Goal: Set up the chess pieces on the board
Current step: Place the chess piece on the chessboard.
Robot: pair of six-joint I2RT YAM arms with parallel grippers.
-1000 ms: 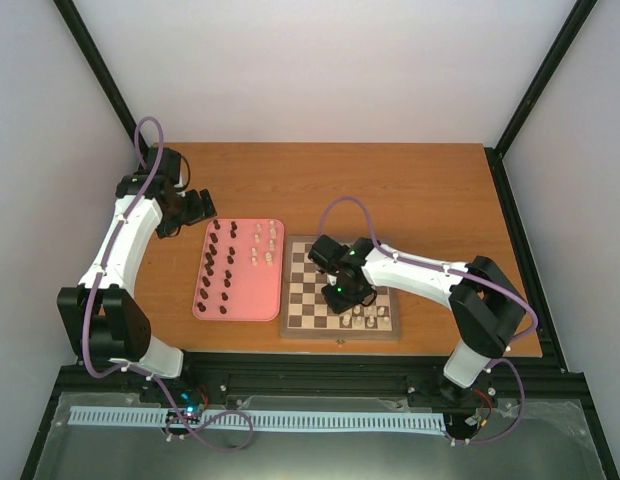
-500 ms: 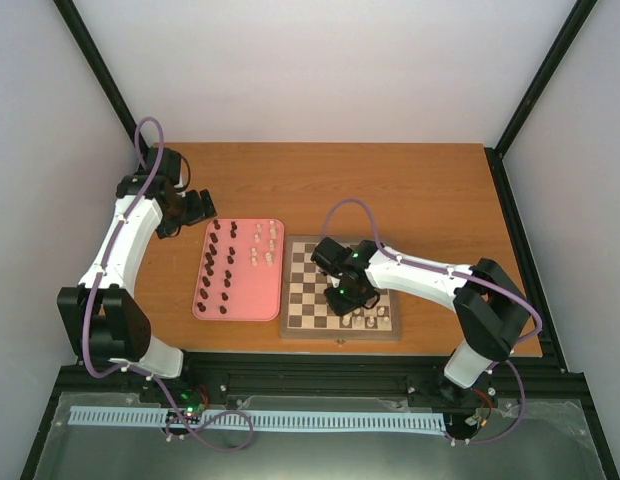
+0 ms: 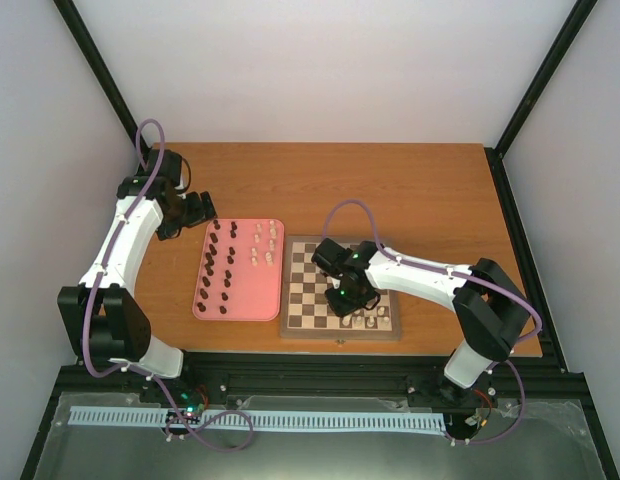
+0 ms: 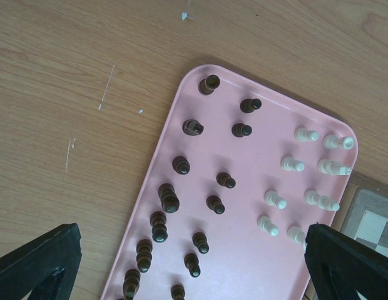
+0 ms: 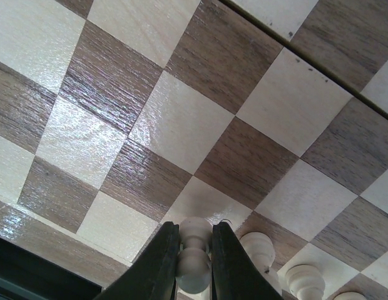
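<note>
Right gripper [image 5: 195, 247], bottom centre, fingers pinching a cream chess piece [image 5: 194, 265]; board [image 5: 181, 119] fills the frame, other cream pieces [image 5: 258, 247] lower right.

You have a brown wooden surface [image 3: 390, 190] in front of you. Directly on it lie a pink tray [image 3: 252, 290] at left and the chessboard [image 3: 320, 333] just beside it, both near your front edge.

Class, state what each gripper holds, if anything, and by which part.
Right gripper: one cream-white chess piece, pinched by its sides between the fingertips, over the board. Left gripper: open, holding nothing.
</note>
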